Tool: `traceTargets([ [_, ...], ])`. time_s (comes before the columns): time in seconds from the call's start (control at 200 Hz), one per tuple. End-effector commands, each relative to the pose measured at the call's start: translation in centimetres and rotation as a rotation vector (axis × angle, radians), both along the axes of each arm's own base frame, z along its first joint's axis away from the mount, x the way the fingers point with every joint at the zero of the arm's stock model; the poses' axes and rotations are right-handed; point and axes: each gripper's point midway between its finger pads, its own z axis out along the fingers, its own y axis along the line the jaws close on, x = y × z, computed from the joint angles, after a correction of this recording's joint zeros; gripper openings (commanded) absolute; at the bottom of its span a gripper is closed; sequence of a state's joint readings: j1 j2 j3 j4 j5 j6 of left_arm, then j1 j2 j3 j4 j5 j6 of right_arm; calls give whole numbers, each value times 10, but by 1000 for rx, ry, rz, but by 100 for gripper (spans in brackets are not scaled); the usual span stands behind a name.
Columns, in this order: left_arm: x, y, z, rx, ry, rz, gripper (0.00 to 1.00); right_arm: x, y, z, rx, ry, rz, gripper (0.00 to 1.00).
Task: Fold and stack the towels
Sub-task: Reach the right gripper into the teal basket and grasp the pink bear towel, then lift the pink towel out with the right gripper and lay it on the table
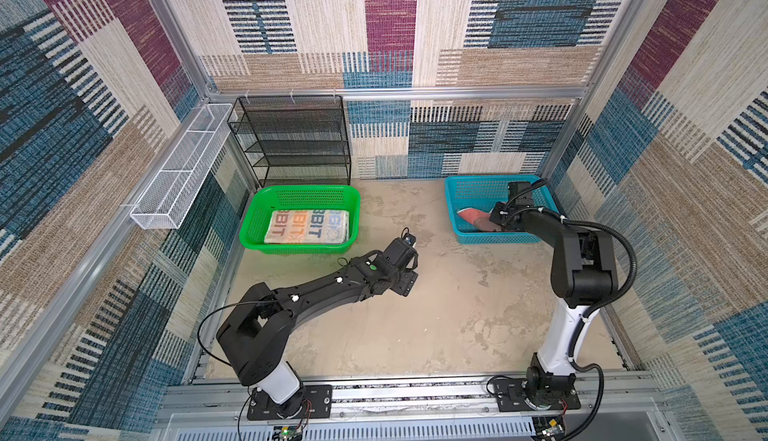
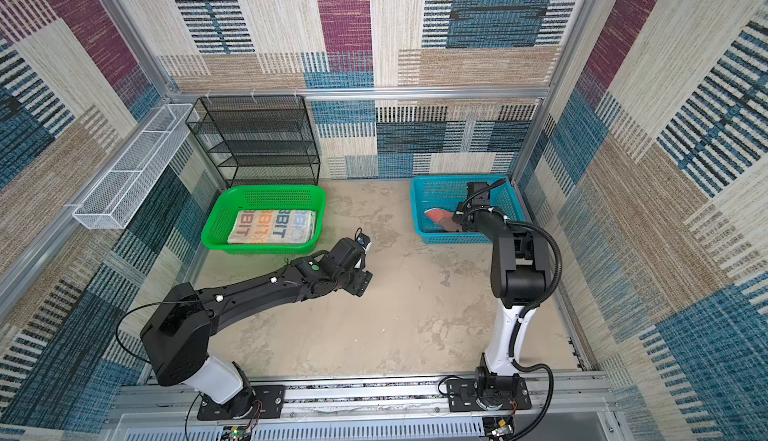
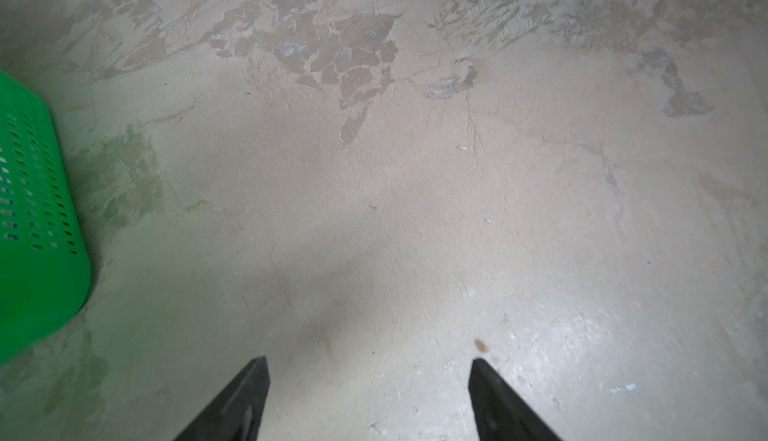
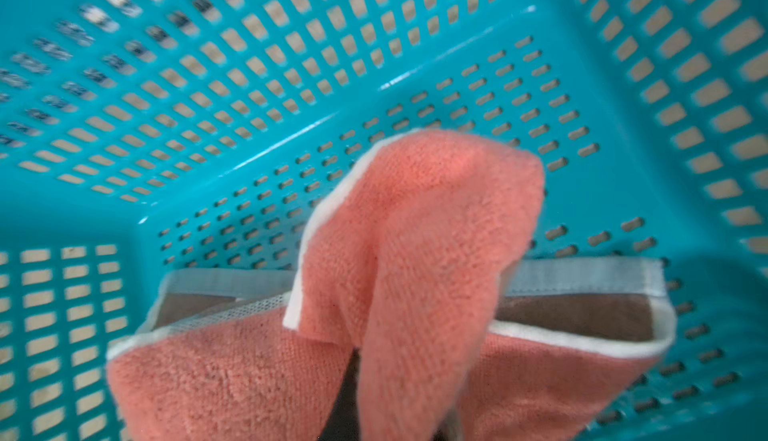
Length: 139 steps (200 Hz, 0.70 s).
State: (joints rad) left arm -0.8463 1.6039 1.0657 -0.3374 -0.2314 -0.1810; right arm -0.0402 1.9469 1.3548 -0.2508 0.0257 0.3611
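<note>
A folded whitish towel (image 1: 307,227) (image 2: 272,227) with orange and blue letters lies in the green basket (image 1: 258,210) (image 2: 218,214) in both top views. A coral towel (image 4: 415,227) (image 1: 471,217) (image 2: 438,216) sits crumpled in the blue basket (image 4: 249,160) (image 1: 478,180) (image 2: 440,181). My right gripper (image 4: 374,410) (image 1: 495,220) reaches into that basket and is shut on a raised fold of the coral towel, which hides most of its fingers. My left gripper (image 3: 370,362) (image 1: 409,283) (image 2: 361,283) hangs open over bare table between the baskets, holding nothing.
A black mesh shelf rack (image 1: 295,139) stands behind the green basket, and a white wire tray (image 1: 183,168) hangs on the left wall. The green basket's corner (image 3: 37,218) is close beside the left gripper. Patterned walls close in three sides.
</note>
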Motion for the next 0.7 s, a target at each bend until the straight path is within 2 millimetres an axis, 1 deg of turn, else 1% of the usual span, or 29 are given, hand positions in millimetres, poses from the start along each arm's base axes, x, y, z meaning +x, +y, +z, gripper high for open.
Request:
traceTargets([
  [0.0, 1, -2, 4, -35, -26, 1, 99, 3, 12, 40, 26, -123, 63, 0],
  [0.02, 1, -2, 3, -38, -27, -1, 99, 0, 16, 47, 37, -145, 79, 0],
  [0.05, 0, -2, 3, -41, -27, -2, 99, -2, 19, 53, 46, -162, 94, 0],
  [0.1, -1, -2, 0, -45, -23, -7, 99, -8, 26, 72, 66, -209, 130, 0],
  [0.23, -1, -10, -2, -61, -28, -50, 99, -28, 45, 113, 92, -295, 226, 0],
  [0.361, 6, -18, 4, -65, -77, -84, 99, -54, 69, 152, 106, -352, 334, 0],
  [0.446, 12, -22, 12, -56, -124, -116, 99, -74, 85, 180, 103, -403, 382, 0],
  [0.536, 17, -23, 23, -39, -169, -140, 99, -100, 108, 206, 139, -466, 467, 0],
  [0.556, 19, -22, 24, -37, -176, -139, 99, -107, 114, 214, 150, -486, 489, 0],
  [0.646, 18, -23, 33, -61, -204, -147, 99, -139, 134, 237, 209, -545, 573, 1],
  [0.691, 16, -24, 36, -86, -215, -149, 99, -155, 142, 245, 234, -567, 606, 2],
])
